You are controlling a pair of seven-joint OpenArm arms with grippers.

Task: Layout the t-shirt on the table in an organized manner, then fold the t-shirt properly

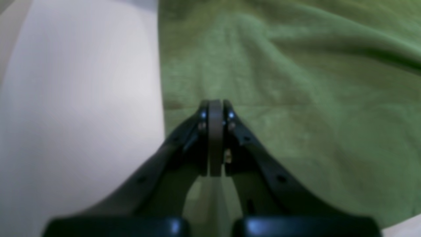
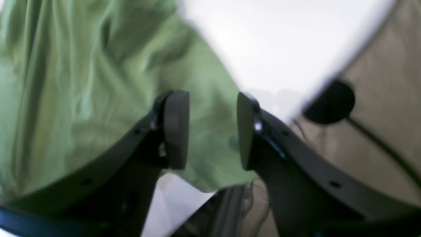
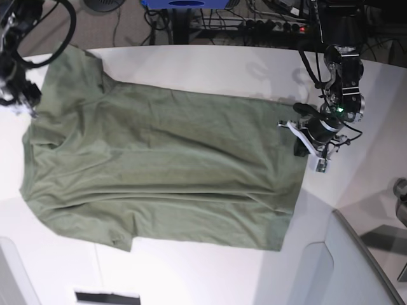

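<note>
Jaws of the right gripper [image 2: 213, 130] are standing parted over the t-shirt [image 3: 159, 165], which is lying lengthwise across the bench [image 3: 210, 67]; left gripper [image 1: 216, 108] is pinched flat at the opposite hem.

Left end effector [image 1: 215, 108] pads pressed together over t-shirt [image 1: 289, 98]; table [image 1: 79, 98] alongside

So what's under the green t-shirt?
The white table is under the t-shirt; its bare top shows around most of the shirt. Whatever lies beneath the cloth itself is covered, so I can't tell if anything else is there.
</note>
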